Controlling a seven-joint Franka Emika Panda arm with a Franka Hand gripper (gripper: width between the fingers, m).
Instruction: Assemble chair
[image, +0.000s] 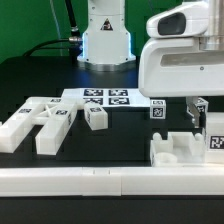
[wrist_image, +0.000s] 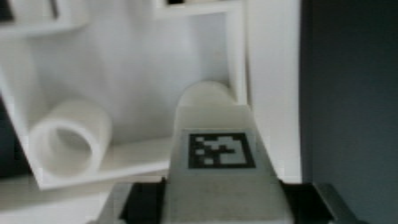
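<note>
The gripper (image: 197, 120) clamps a narrow tagged chair part (wrist_image: 217, 140) between half-open jaws, just beside a blocky chair piece (image: 176, 150) on the tabletop (image: 30, 78), to the exterior view's right of the marker board (image: 105, 97). Other loose chair parts (image: 35, 122) lie to the exterior view's left of that board.

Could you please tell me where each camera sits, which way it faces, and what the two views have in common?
Exterior view: sits low behind a white rail, facing across the black table toward the arm's base; the gripper hangs at the exterior view's right.
Wrist view: rides on the wrist, looking down between the fingers at a tagged chair part gripped there.
Shared: the gripper and the white chair parts beneath it.
</note>
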